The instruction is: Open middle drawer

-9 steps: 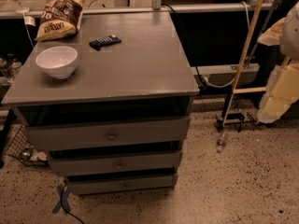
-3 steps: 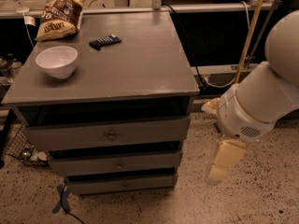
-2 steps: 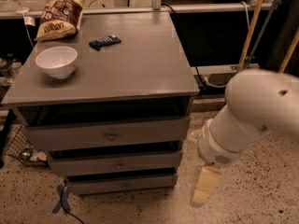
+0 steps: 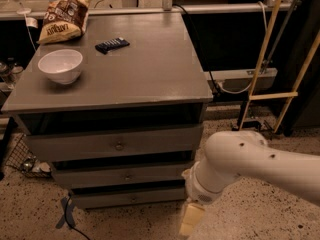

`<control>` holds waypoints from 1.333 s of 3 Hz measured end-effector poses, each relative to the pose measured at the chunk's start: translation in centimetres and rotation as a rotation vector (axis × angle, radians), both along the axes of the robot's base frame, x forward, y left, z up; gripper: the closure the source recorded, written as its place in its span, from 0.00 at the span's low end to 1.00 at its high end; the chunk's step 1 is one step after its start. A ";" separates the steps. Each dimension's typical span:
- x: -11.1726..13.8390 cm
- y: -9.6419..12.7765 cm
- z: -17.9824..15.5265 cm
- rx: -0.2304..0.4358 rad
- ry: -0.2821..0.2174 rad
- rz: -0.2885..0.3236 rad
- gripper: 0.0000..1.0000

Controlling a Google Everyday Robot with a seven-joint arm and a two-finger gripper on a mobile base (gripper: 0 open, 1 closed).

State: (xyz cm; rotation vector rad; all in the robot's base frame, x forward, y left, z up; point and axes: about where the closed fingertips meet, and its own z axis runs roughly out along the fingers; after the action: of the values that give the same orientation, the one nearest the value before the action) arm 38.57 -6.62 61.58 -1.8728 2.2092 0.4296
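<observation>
The grey cabinet [image 4: 150,79] has three drawer fronts. The middle drawer [image 4: 100,176] is the second front, with a small round knob [image 4: 128,176] at its centre. It sits in line with the fronts above and below, with a dark gap over it. My white arm [image 4: 250,159] reaches in from the right. My gripper [image 4: 190,219] hangs low by the cabinet's lower right corner, to the right of the middle drawer and below its level. It is well right of the knob and touches nothing.
On the cabinet top lie a white bowl [image 4: 60,65], a chip bag [image 4: 62,19] and a black remote-like bar [image 4: 112,45]. Yellow poles [image 4: 265,49] and cables stand at the right. A wire basket [image 4: 22,159] sits on the floor at the left.
My arm has swung in from the right edge, moving left and down to the cabinet's lower right corner. The drawers have not moved.
</observation>
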 end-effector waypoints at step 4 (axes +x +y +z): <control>5.8 4.8 -8.9 0.051 -0.068 -0.034 0.00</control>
State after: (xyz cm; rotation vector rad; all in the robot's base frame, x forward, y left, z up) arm 44.35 -1.79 52.73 -1.7940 2.1621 0.4059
